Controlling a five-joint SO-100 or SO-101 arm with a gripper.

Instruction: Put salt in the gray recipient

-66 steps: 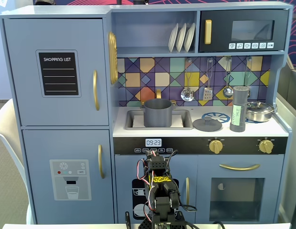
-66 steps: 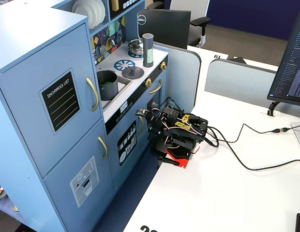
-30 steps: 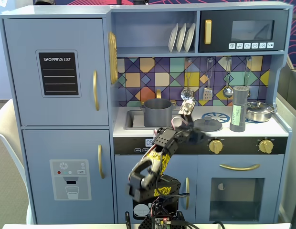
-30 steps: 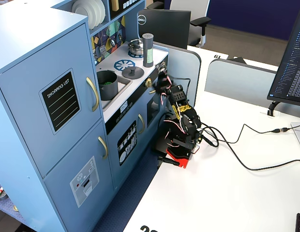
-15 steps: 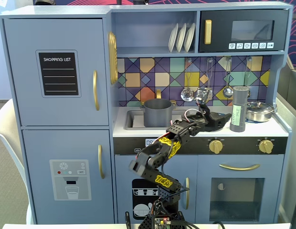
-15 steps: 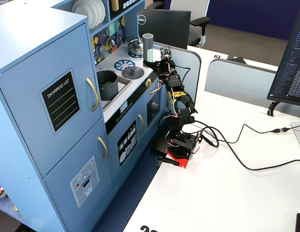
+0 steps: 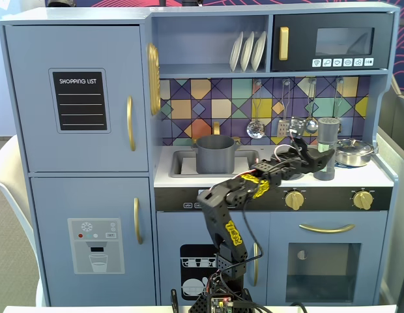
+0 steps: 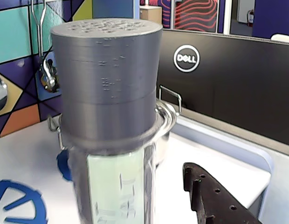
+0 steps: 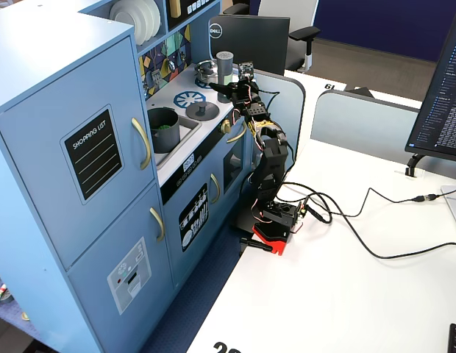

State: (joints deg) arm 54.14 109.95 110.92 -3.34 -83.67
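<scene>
The salt (image 7: 328,147) stands upright near the right end of the toy kitchen's worktop (image 7: 169,179), on the stove area toward the front; in the wrist view its ridged gray cap (image 8: 107,74) fills the upper left of the frame above a pale green label (image 8: 114,191) whose lettering is only partly legible. Just behind and to the right of it in a fixed view sits a shiny steel pot (image 7: 353,152), whose rim and wire handle also appear directly behind the cap in the wrist view. The pincer (image 7: 324,159) reaches the shaker at mid-height from the front left; one dark perforated finger (image 8: 214,198) shows at the lower right of the wrist view, apart from the shaker's body, and the other finger is out of sight, so whether the pincer grips the shaker or merely brackets it cannot be told. The gray recipient (image 7: 216,154) rests in the sink recess toward the left part of the worktop, well apart from the shaker; in a fixed view (image 9: 163,129) its interior shows something green. A flat gray lid (image 9: 198,110) lies beside a blue burner ring between the recipient and the shaker. The arm (image 7: 238,195) rises from its base in front of the cabinet's lower doors.
</scene>
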